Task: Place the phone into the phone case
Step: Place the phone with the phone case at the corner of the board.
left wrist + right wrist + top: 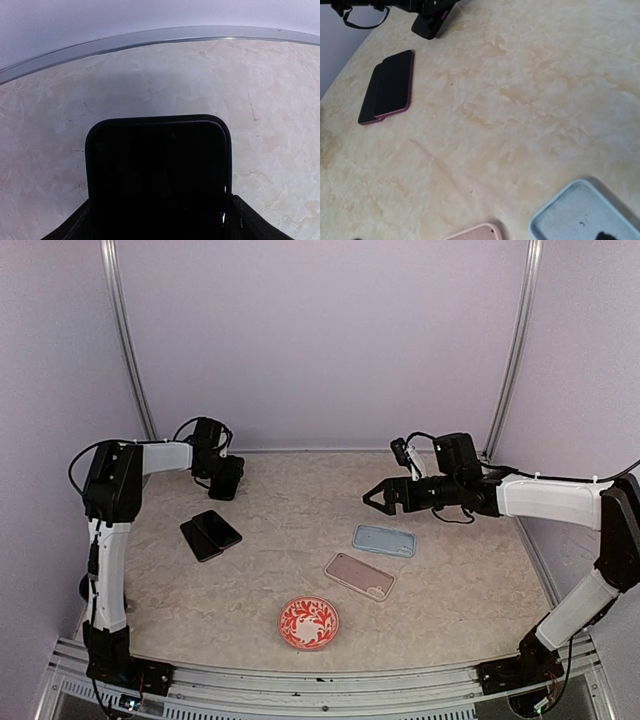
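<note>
Left tool gripping black phone, blue case well apart

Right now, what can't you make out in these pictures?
Left wrist: black phone cut off by the bottom edge, its lower half unseen.
Right wrist: blue case and pink case cut off by the bottom edge.
Top: lower stacked phone partly covered by the upper phone.

Stacked phones, blue case, pink case
</note>
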